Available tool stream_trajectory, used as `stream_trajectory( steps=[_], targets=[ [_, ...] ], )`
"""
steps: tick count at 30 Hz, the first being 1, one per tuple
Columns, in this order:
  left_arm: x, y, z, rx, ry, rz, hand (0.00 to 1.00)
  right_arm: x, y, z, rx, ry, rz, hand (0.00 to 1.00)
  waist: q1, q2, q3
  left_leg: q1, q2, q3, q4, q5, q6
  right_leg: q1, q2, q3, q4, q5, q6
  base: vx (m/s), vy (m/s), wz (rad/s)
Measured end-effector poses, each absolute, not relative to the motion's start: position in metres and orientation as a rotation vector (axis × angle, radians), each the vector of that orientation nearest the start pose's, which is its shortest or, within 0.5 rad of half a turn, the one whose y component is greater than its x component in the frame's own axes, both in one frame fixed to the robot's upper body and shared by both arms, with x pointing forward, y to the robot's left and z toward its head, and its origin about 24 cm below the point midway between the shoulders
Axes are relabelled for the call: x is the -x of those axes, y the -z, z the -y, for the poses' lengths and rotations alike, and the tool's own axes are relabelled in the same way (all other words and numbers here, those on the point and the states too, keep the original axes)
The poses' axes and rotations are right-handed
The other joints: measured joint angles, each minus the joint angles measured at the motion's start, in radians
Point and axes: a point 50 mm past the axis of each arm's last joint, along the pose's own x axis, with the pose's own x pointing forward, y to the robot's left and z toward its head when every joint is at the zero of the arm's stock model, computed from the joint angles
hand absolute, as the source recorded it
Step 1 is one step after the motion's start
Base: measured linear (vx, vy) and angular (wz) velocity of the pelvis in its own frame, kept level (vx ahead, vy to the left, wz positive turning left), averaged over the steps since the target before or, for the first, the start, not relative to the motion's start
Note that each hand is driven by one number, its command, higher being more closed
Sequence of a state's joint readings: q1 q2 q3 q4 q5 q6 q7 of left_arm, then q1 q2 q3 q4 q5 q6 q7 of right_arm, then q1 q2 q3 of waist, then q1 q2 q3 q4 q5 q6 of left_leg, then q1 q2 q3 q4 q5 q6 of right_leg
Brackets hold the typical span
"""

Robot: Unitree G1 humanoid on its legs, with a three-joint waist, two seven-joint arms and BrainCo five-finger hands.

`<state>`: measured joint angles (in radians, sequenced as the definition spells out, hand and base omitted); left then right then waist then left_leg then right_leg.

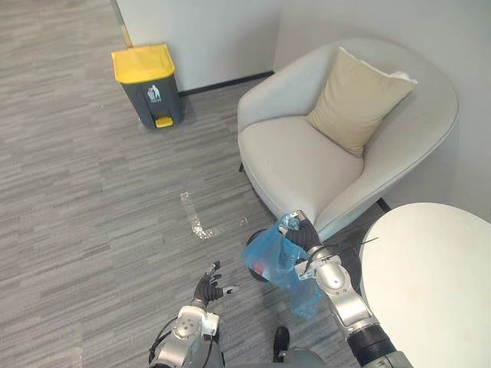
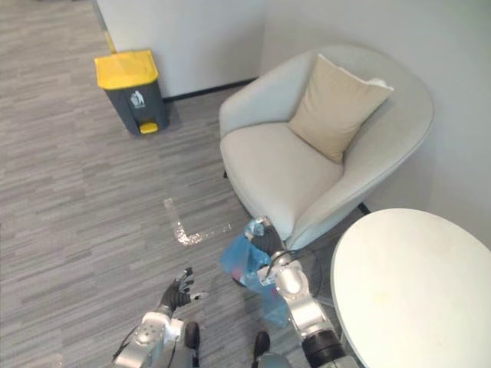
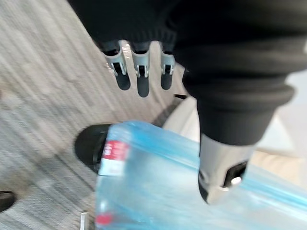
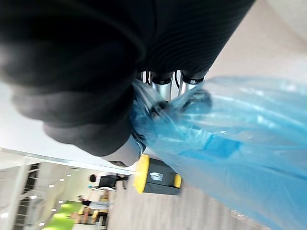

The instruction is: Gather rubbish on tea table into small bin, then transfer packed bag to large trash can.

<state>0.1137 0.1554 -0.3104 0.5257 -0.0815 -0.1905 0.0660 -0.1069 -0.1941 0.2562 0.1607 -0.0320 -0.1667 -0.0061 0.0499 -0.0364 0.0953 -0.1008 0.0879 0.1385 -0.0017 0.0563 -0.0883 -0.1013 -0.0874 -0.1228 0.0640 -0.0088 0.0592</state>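
Observation:
My right hand (image 1: 305, 236) is shut on the gathered top of a blue plastic rubbish bag (image 1: 278, 264), which hangs from it above the floor beside the armchair. The right wrist view shows the fingers (image 4: 165, 81) curled round the bunched blue bag (image 4: 230, 143). Red-labelled rubbish shows through the bag (image 3: 158, 177) in the left wrist view. My left hand (image 1: 207, 289) is lower left of the bag, held apart from it, with its fingers (image 3: 139, 72) straight and nothing in them. The large grey trash can (image 1: 147, 84) with a yellow lid stands shut by the far wall.
A pale armchair (image 1: 307, 165) with a beige cushion (image 1: 354, 100) stands right behind the bag. The round white tea table (image 1: 433, 276) is at the lower right. A tape mark (image 1: 196, 218) lies on the grey floor between me and the can.

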Motion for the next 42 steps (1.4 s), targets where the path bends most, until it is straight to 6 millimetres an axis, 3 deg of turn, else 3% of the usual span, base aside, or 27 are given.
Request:
stream_trajectory(
  steps=[8,17,25,31,42],
  targets=[
    [-0.185,0.058,-0.129,-0.175,0.240,-0.319,0.00,-0.263,-0.059,0.120,0.145,-0.361,0.160,1.00,0.000,-0.002,-0.021,0.058,-0.009,0.003,-0.073,0.018,0.004,0.032,0.000,0.031,-0.035,0.025,0.008,-0.02,0.015,-0.10],
    [-0.191,0.032,-0.124,-0.481,0.346,-0.109,0.00,-0.266,-0.071,0.111,0.180,-0.482,0.208,1.00,-0.002,-0.005,-0.042,0.091,-0.010,0.006,-0.101,0.037,0.008,0.053,0.003,0.045,-0.051,0.034,0.008,0.01,0.002,-0.03],
    [-0.207,0.009,-0.126,-0.609,0.357,0.043,0.00,-0.267,-0.076,0.104,0.211,-0.548,0.234,1.00,-0.003,-0.006,-0.044,0.096,-0.010,0.005,-0.101,0.037,0.008,0.064,0.007,0.045,-0.061,0.037,0.007,0.00,0.000,0.00],
    [-0.211,0.003,-0.123,-0.605,0.358,0.073,0.00,-0.265,-0.081,0.101,0.207,-0.567,0.255,1.00,-0.004,-0.015,-0.056,0.099,-0.010,0.002,-0.102,0.037,0.008,0.069,0.009,0.045,-0.066,0.038,0.006,0.00,0.000,0.00],
    [-0.211,0.007,-0.103,-0.591,0.292,0.061,0.00,-0.260,-0.088,0.075,0.085,-0.601,0.295,1.00,-0.004,-0.023,-0.075,0.101,-0.010,-0.002,-0.102,0.037,0.008,0.073,0.009,0.043,-0.066,0.037,0.006,0.00,0.000,0.00]
  ],
)
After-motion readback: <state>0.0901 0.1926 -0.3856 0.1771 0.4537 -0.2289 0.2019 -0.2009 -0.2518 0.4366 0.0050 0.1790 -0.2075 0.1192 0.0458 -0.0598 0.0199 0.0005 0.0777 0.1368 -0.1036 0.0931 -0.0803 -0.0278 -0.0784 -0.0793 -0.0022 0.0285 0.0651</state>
